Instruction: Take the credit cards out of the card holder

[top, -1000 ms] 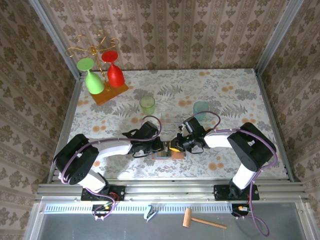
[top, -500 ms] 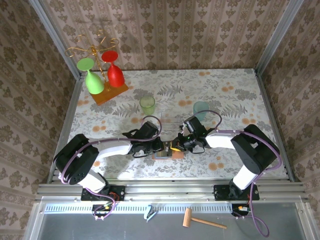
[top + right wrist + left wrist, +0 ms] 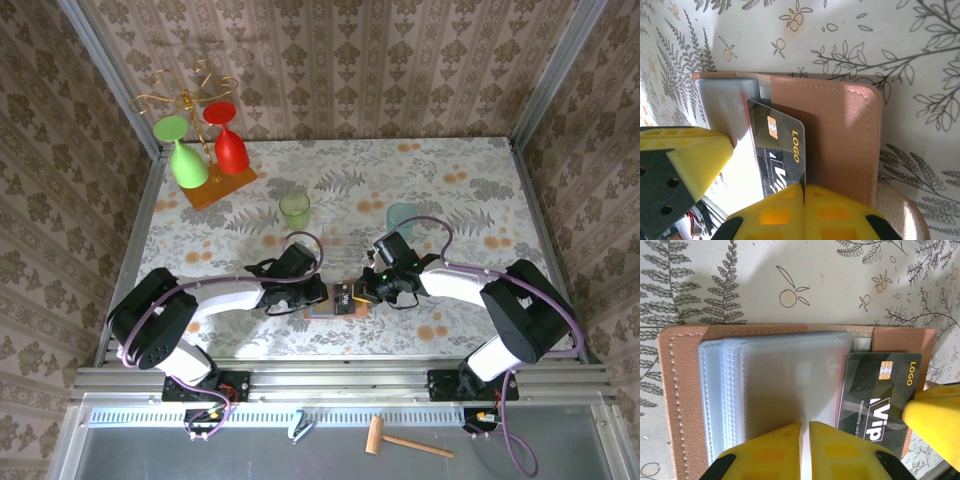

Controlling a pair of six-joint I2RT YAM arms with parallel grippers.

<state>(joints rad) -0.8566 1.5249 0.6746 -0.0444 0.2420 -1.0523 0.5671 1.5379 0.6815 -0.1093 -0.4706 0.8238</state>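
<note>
Card holder: a salmon-pink, leather-like folding card holder (image 3: 682,390) is lying opened flat on the leaf-and-orange patterned tablecloth (image 3: 790,270), under and between the two sets of jaws.
Sleeves: a stack of cloudy grey-blue plastic sleeves (image 3: 785,385) is fanning across the inside of the card holder, reaching right up to the left jaws.
Left gripper: the left gripper (image 3: 805,429) is sitting at the near edge of the sleeves, its yellow jaws standing almost together with only a thin slit between them. They seem to be pinching a sleeve edge of the card holder, though the contact itself is hiding under the fingers.
Credit card: a black rectangular credit card (image 3: 777,150) with a gold chip, yellow "LOGO" and white "VIP" lettering is sticking half out of the sleeves at a slant. It is lying over the bare leather flap, with one edge running into the right jaws.
Right gripper: the right gripper (image 3: 804,191) is clamping that edge of the card, its yellow jaws pressing closed with no gap showing.
Spacing: the two grippers are sitting just beside each other, the left jaws over the sleeve side and the right jaws over the flap side.
Beyond the jaws: a pale green tumbler (image 3: 294,209) and a teal tumbler (image 3: 401,216) are standing well apart from both jaws, farther up the table.
</note>
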